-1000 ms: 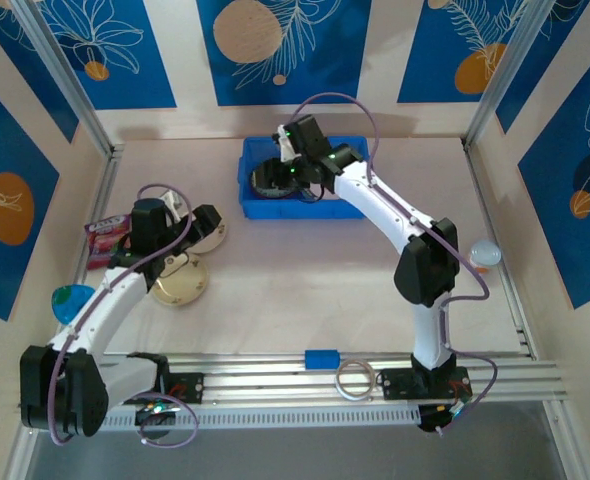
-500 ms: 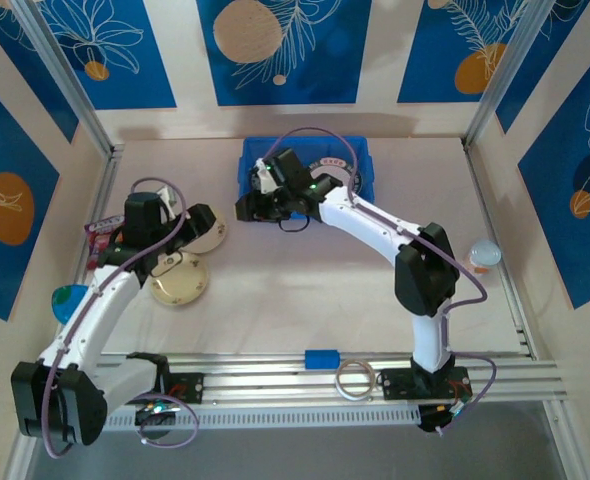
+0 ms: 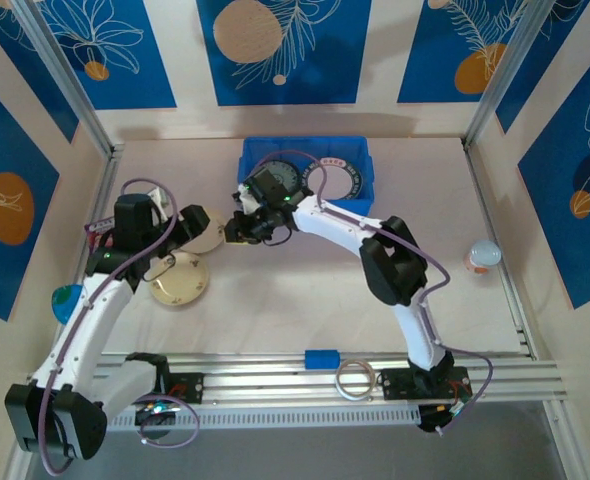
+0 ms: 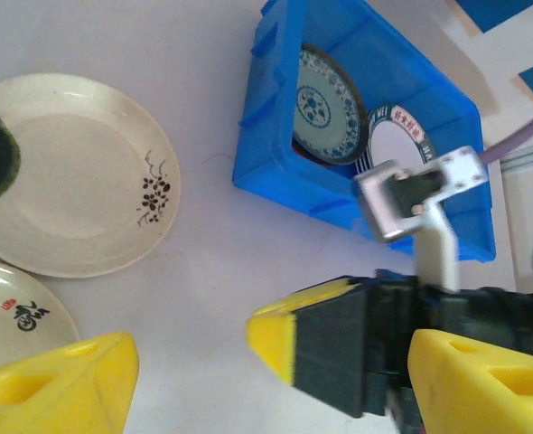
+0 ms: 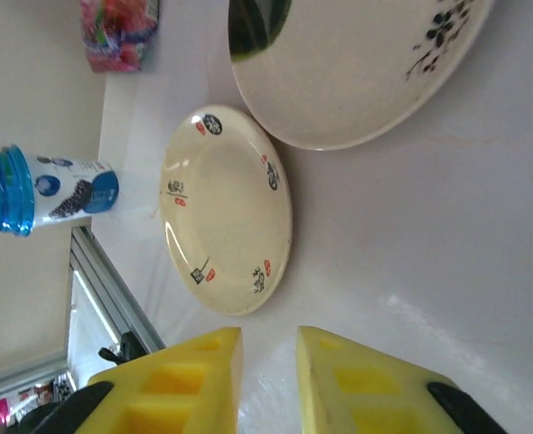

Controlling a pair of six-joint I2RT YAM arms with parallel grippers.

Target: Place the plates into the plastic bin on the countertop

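right tool (image 3: 237, 229) out of the plastic bin (image 3: 305, 210), now beside the cream plates (image 3: 207, 232)
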